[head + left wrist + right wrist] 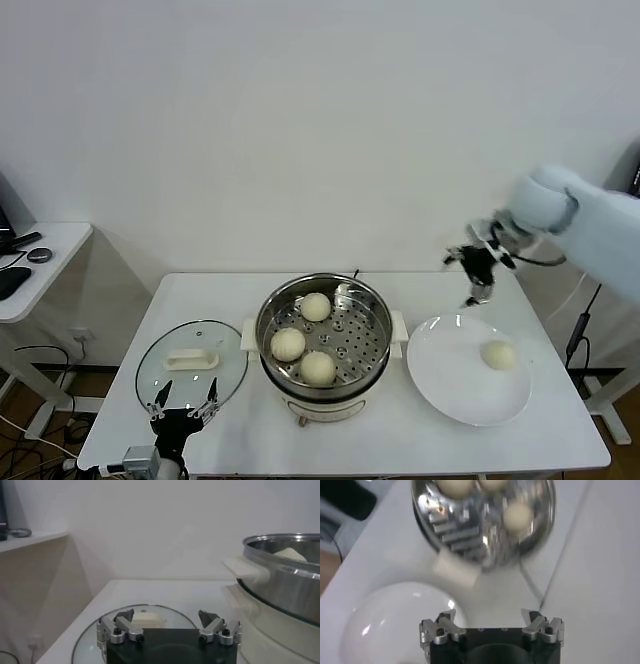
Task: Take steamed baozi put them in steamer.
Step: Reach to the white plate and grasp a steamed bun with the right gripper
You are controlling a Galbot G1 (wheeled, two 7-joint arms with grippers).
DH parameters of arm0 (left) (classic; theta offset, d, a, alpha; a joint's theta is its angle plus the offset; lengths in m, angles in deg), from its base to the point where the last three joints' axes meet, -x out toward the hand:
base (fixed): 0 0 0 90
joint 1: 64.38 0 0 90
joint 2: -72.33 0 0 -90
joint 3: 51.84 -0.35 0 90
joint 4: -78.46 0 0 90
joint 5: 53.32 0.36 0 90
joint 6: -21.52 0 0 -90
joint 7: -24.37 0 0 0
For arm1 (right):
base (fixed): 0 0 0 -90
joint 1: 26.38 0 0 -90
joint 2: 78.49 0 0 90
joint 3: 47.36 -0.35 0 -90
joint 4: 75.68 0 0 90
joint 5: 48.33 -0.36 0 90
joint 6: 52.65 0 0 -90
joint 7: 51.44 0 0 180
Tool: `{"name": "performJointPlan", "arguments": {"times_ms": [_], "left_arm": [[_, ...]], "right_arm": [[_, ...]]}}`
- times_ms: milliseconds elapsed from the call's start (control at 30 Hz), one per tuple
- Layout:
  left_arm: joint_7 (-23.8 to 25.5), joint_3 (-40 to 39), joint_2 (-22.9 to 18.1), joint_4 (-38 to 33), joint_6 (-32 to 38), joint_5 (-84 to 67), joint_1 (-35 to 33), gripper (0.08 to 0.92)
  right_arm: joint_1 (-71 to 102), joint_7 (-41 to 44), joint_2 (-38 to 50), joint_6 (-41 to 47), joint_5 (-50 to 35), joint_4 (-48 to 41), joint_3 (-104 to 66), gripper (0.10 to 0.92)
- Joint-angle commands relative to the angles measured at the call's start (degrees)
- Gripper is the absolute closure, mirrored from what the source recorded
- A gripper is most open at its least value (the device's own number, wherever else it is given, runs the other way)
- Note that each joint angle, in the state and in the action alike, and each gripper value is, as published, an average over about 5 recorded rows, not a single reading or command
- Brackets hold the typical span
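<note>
The shiny steel steamer [370,330] stands mid-table with three cream baozi on its perforated tray: one at the back [315,307], one at the left [288,344], one at the front [318,368]. A fourth baozi [498,355] lies on the white plate [450,385] at the right. My right gripper [472,270] is open and empty, raised above the table's far right, behind the plate. In the right wrist view the steamer [470,535] holds three baozi, one of them [517,514] plain to see. My left gripper [183,405] is open and empty, parked at the lid's near edge.
A round glass lid [160,385] with a white handle [191,359] lies flat left of the steamer; it also shows in the left wrist view [92,632]. A white side desk [55,245] with dark items stands far left. A wall rises behind the table.
</note>
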Motion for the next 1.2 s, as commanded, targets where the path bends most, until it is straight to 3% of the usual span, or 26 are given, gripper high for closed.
{"name": "performJointPlan", "arguments": {"times_ms": [33,800,1200], "left_arm": [[0.2,0.2,-0.1,-0.3,-0.3,-0.8,-1.8,0.177],[0.4,0.5,-0.7,0.5,-0.2,0.4,-2.1,0.177],[0.4,0.3,-1.0,0.6,-0.3,0.4,-1.9,0.177]], "right_arm": [[27.9,1.4,4.5,-1.8,17.9,-10.5,-24.2,0.203],[35.7,1.9,-5.6,-6.8,31.4,-20.4,-32.9,0.203],[36.3,1.5,-6.8,-5.8,32.0,-19.7,-32.9,0.203]]}}
